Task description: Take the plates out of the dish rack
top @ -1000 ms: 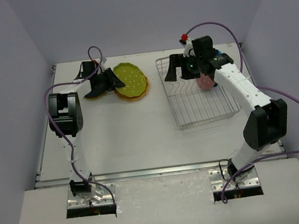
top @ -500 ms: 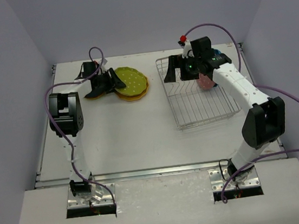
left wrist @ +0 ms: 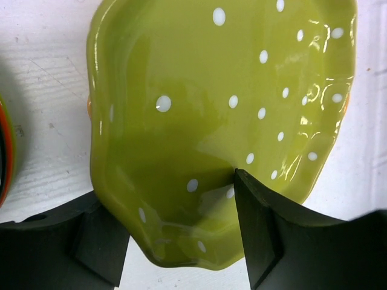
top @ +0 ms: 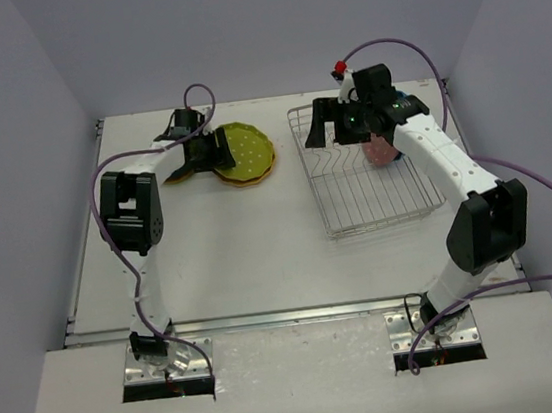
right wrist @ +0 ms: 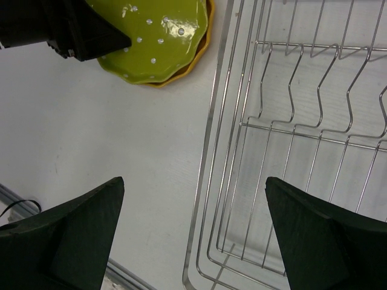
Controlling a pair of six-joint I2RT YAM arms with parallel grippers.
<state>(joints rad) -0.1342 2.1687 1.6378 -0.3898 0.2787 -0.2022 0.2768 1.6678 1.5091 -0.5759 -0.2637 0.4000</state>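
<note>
Green plate (left wrist: 217, 121) lies on an orange plate (right wrist: 202, 54) left of the rack (top: 366, 200), left gripper (left wrist: 172, 187) straddling its rim, grip unclear; right gripper (right wrist: 193, 181) gapes wide and empty over the rack, pink plate (top: 382, 151) inside

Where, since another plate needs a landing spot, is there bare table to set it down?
Bare table runs between the lime green plate and the dish rack rim, widening toward the near edge. Crowded: the far-left corner, with that plate and the left pincer, and the rack's far end under the right pincer.
</note>
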